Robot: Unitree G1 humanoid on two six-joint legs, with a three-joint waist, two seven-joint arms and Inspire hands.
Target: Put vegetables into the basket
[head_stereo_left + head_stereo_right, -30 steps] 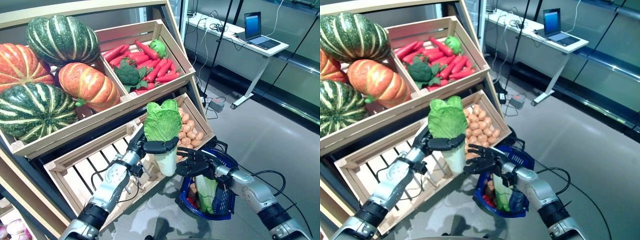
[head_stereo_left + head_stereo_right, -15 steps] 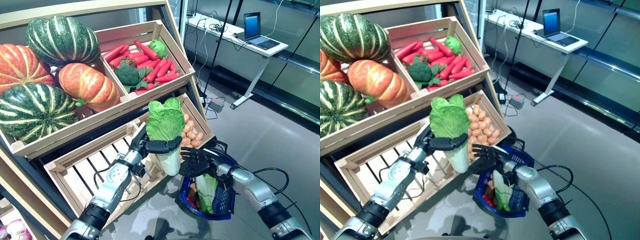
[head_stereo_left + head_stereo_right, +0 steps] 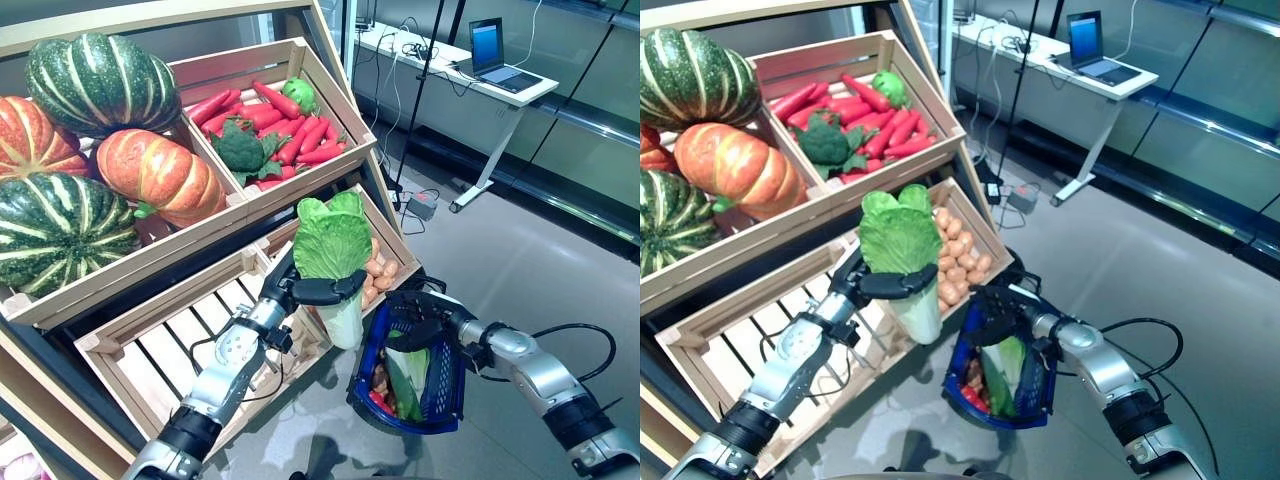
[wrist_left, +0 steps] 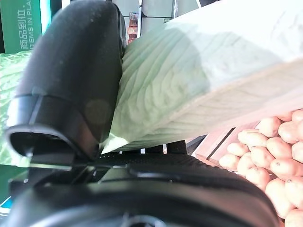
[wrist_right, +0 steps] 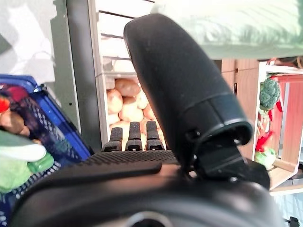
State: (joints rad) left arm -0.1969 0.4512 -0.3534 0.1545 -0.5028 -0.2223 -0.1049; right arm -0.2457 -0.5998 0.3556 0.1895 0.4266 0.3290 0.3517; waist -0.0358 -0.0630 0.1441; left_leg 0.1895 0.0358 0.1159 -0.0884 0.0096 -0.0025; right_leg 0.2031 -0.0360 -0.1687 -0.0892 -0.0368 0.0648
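The left hand [image 3: 300,290] clasped the upright cabbage [image 3: 332,245] with curled fingers, just beside and above the blue basket [image 3: 440,375], whose near rim the right hand's [image 3: 425,322] open fingers appeared to reach.

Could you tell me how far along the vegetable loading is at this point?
Partly done: the blue basket already holds a leafy green and some small red and brown pieces. In hand: the left hand grips a cabbage upright, beside the basket and not yet over it, while the right hand is at the basket's rim. Left: getting the cabbage into the basket; the crates still hold potatoes and red vegetables.
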